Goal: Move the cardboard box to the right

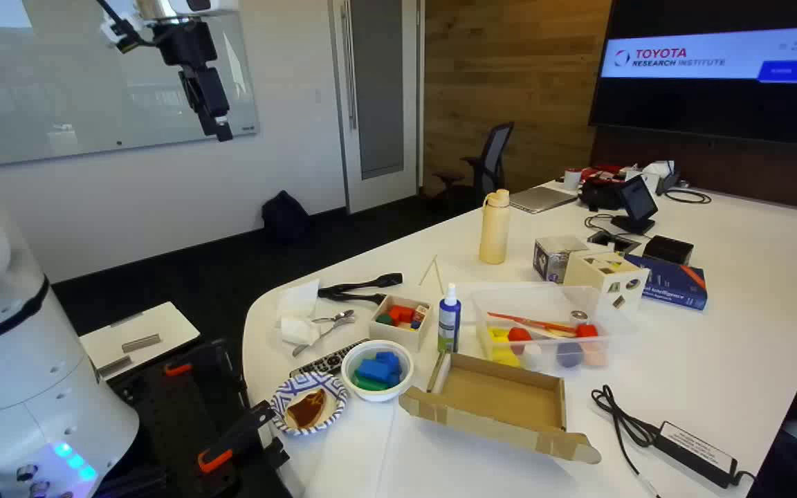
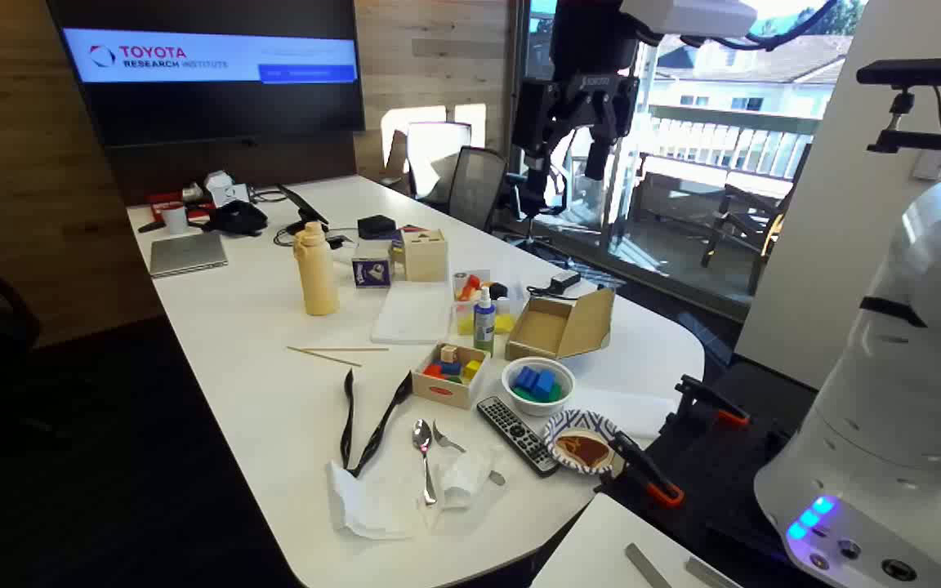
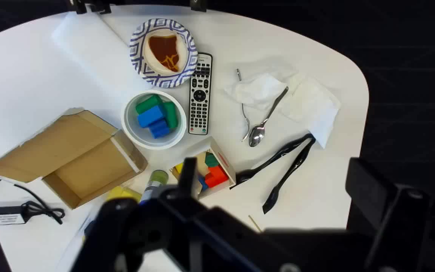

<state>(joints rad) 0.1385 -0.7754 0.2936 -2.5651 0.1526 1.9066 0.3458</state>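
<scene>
Jaws spread and holding nothing, the gripper (image 2: 567, 174) hangs higher than the white bowl (image 3: 142, 138); just beside that bowl lies the cardboard box (image 1: 502, 396). Pinching its thin flap (image 2: 589, 325) could bend it, and a skewed drag could strike the bowl or topple the spray bottle (image 1: 448, 326) near it. The bowl holds blue and green blocks (image 3: 151, 115); nothing shows inside the box.

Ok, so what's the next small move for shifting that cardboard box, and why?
I'd probably carry the open fingers across until they're above the cardboard box, before lowering. They hold nothing and hang well above the table, and in the wrist view the box lies off to one side, not between them.
</scene>
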